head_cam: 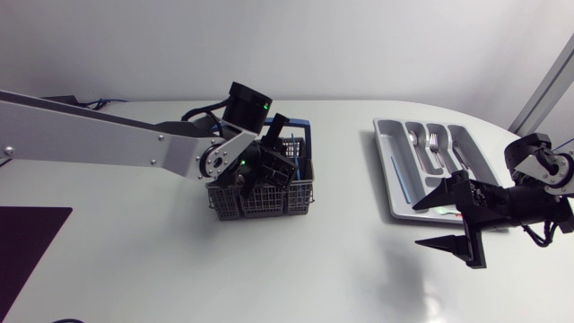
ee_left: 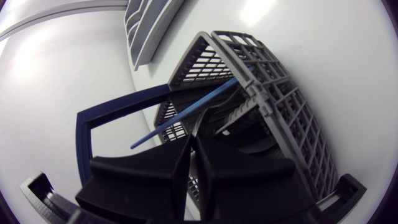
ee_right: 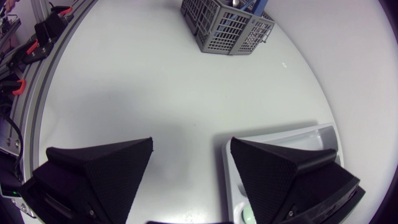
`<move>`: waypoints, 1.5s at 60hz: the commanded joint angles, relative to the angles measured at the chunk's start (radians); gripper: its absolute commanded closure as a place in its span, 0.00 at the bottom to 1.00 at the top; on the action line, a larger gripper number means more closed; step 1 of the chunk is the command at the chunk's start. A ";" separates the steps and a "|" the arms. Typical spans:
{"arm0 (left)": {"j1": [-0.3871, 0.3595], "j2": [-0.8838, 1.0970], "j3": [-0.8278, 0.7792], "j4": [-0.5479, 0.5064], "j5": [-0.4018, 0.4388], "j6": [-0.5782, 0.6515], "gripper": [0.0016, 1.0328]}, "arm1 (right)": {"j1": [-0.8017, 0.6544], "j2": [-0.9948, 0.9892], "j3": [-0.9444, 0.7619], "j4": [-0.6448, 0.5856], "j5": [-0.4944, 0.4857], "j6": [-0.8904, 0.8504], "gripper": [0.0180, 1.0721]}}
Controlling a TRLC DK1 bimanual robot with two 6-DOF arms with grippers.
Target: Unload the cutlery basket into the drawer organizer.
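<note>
You were partway through: the drawer organizer [head_cam: 386,166] at the worktop's [head_cam: 341,269] right edge already held a spoon [head_cam: 414,136] and a fork [head_cam: 434,142], while the cutlery basket [head_cam: 269,199] near the middle had at least a blue stick [ee_left: 186,112] left in it. Your left jaws were down in the basket, drawn together just short of that stick with nothing plainly between them. Your right jaws hung wide apart and empty over the organizer's front corner.
</note>
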 commanded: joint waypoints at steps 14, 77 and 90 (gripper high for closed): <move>-0.018 0.007 0.006 0.021 -0.008 0.039 0.97 | 0.004 0.014 -0.037 -0.011 -0.010 0.009 0.14; -0.135 -0.513 -0.075 -0.278 -0.134 -0.360 0.97 | 0.127 -0.412 -0.122 0.066 -0.104 0.408 0.14; -0.179 -0.464 -0.022 -0.312 -0.178 -0.646 0.97 | 0.240 -0.563 -0.186 0.268 -0.028 0.679 0.14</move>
